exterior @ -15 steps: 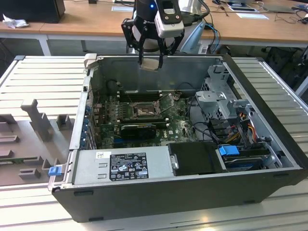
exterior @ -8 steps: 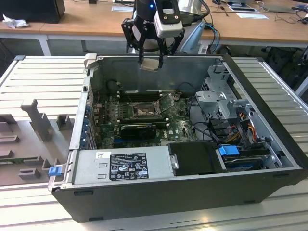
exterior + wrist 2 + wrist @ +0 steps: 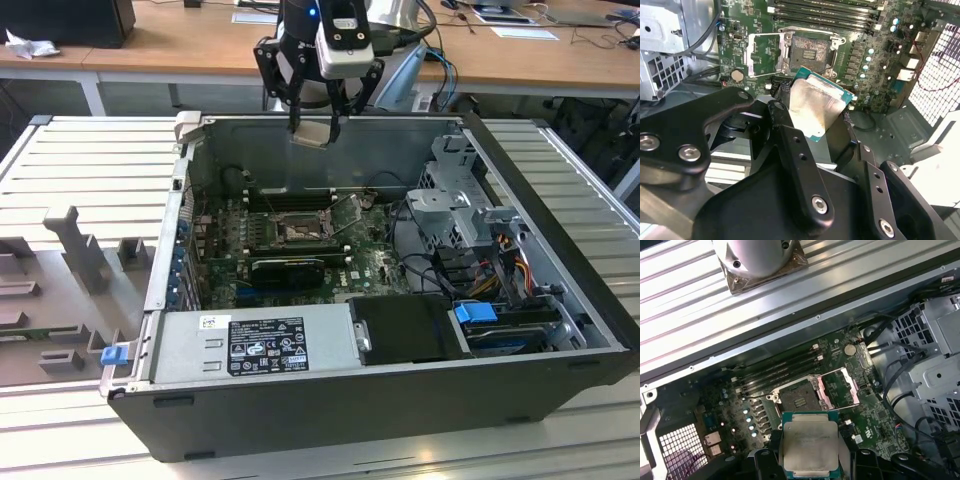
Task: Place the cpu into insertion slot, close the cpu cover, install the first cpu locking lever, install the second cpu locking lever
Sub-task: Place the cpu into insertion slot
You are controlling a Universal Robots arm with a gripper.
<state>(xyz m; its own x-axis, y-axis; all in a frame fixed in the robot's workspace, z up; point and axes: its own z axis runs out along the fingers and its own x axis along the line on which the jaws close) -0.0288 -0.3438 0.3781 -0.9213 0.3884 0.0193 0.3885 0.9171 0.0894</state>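
hand (image 3: 316, 127) gripping cpu (image 3: 311, 137) edges, well above insertion slot (image 3: 293, 232)

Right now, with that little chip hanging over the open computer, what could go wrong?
The gripper holds the cpu by its edges above the open case; a slip could drop it onto the board. Lowered skewed onto the insertion slot, it might damage the contacts. The open cpu cover beside the slot could get clipped.

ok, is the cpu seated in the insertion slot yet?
No: in the first wrist view the gripper holds the cpu, and the insertion slot lies bare with the cpu cover swung open.
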